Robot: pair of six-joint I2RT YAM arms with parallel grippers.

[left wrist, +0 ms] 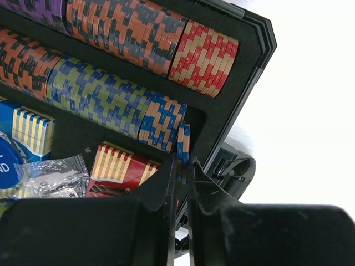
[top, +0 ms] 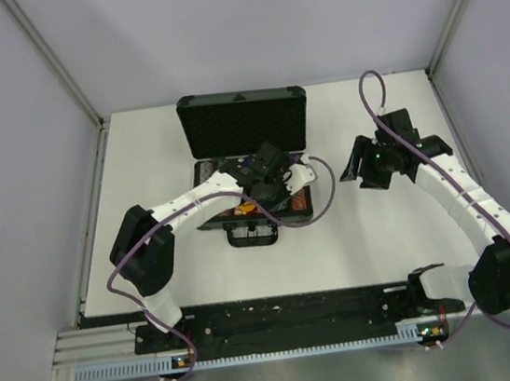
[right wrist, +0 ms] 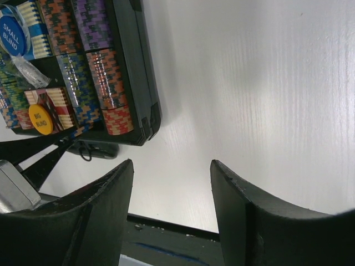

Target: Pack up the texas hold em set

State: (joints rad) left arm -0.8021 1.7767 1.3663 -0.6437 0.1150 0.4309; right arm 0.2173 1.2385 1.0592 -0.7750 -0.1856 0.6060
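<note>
The left gripper (left wrist: 182,173) pinches a blue-and-tan striped chip (left wrist: 183,138) at a row's end in the open black hard case (top: 244,122) mid-table; it is best seated upright and flush. The right gripper (right wrist: 172,180) hangs half open to the right

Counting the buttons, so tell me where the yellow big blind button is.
Right wrist view, lower left: the big blind button lies in the case, by the red card box.

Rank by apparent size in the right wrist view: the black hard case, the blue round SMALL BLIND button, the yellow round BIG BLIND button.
Largest: black hard case.
Then blue round SMALL BLIND button and yellow round BIG BLIND button: look alike, left unranked.
</note>
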